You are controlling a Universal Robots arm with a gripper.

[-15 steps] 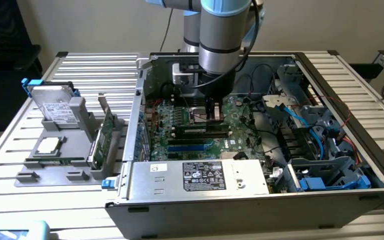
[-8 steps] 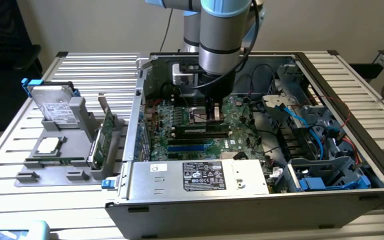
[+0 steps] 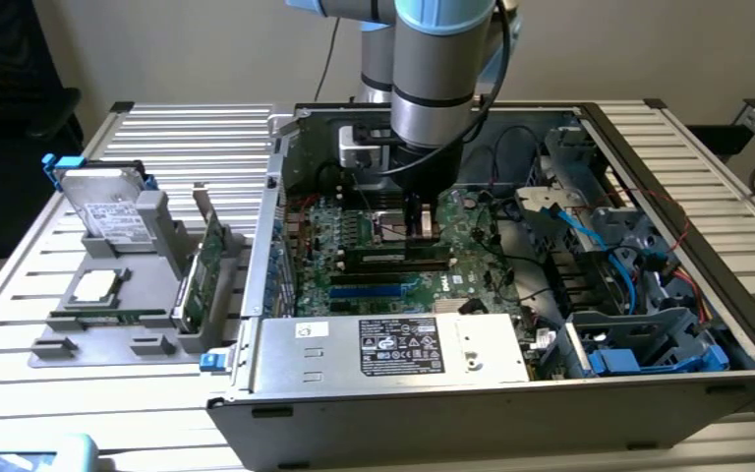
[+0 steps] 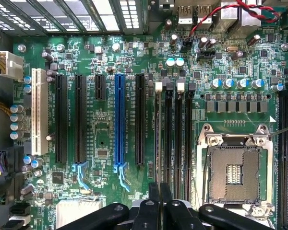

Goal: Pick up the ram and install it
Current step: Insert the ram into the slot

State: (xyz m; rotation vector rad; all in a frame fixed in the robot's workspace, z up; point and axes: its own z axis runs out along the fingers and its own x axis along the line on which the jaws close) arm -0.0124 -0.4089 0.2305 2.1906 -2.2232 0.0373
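Note:
The ram (image 3: 401, 258) is a narrow green stick with dark chips. It stands on edge in a memory slot of the motherboard (image 3: 351, 241), inside the open computer case. In the wrist view the ram (image 4: 158, 139) shows as a thin line along the memory slot (image 4: 168, 139) row's outermost slot, the one nearest the expansion slots. My gripper (image 3: 415, 234) hangs straight down over its middle. The two fingers (image 4: 153, 201) stand almost together, pinched on the stick's top edge at the gripper (image 4: 160, 201).
The empty processor socket (image 4: 237, 172) lies beside the memory slots. A blue expansion slot (image 4: 119, 120) and cables (image 3: 588, 236) crowd the case. On the exterior view's left, a grey holder (image 3: 102, 334) carries a hard drive (image 3: 105, 202), a silver chip (image 3: 95, 287) and a wide green card (image 3: 201, 270).

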